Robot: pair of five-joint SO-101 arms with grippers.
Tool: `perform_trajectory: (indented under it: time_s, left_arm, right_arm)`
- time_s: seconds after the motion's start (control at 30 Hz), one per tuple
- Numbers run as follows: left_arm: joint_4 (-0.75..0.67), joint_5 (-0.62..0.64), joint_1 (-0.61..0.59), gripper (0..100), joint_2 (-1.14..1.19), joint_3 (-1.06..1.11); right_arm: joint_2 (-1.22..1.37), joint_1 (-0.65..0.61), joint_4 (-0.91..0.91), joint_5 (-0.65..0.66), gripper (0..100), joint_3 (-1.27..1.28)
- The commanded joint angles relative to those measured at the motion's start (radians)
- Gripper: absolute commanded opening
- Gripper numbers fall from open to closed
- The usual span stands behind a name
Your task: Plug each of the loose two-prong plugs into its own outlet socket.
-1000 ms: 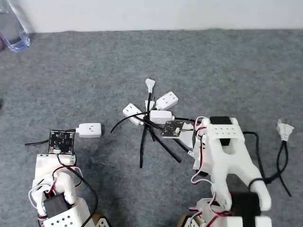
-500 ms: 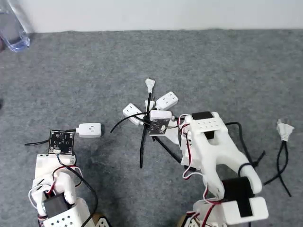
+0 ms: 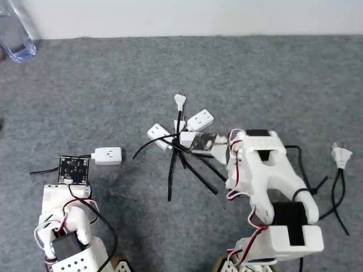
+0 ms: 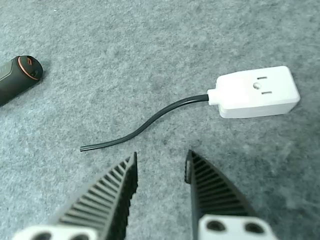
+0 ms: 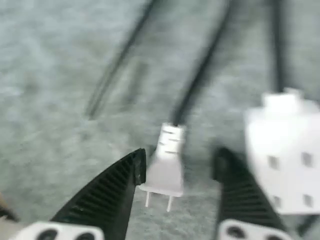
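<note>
Currently I log right end effector (image 5: 181, 156), open and empty, straddling white two-prong plug (image 5: 166, 167), prongs pointing wristward.

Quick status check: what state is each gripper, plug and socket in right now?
Left gripper: open, holding nothing.
Right gripper: open, not gripping.
Plug it straddles: loose, unplugged.
Socket by the left arm: empty.
Far-right plug: loose, unplugged.
Top plug: loose, unplugged.
</note>
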Motion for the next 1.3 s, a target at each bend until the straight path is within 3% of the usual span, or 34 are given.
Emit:
perform_trajectory:
  time_s: [0.0,0.17,0.33,0.87,1.03,1.27]
  left_arm:
    - [0.009,-0.008,-0.005,15,-0.015,-0.005]
    - [0.009,-0.008,-0.005,15,-0.015,-0.005]
    - [0.009,-0.008,-0.005,15,-0.015,-0.005]
    - [0.009,-0.008,-0.003,15,-0.015,-0.005]
    - [0.012,-0.008,-0.003,15,-0.015,-0.005]
    - [0.021,-0.009,-0.003,15,-0.015,-0.005]
  right_arm:
    - [0.039,0.058,-0.01,0.008,0.9,-0.005]
    - [0.042,0.059,-0.005,0.009,6.8,-0.005]
    - [0.033,0.065,-0.001,0.009,1.7,-0.014]
    - [-0.354,0.309,0.401,0.005,0.9,-0.356]
    - [-0.417,0.41,0.357,0.005,0.9,-0.371]
    - [-0.277,0.653,0.125,0.005,0.9,-0.364]
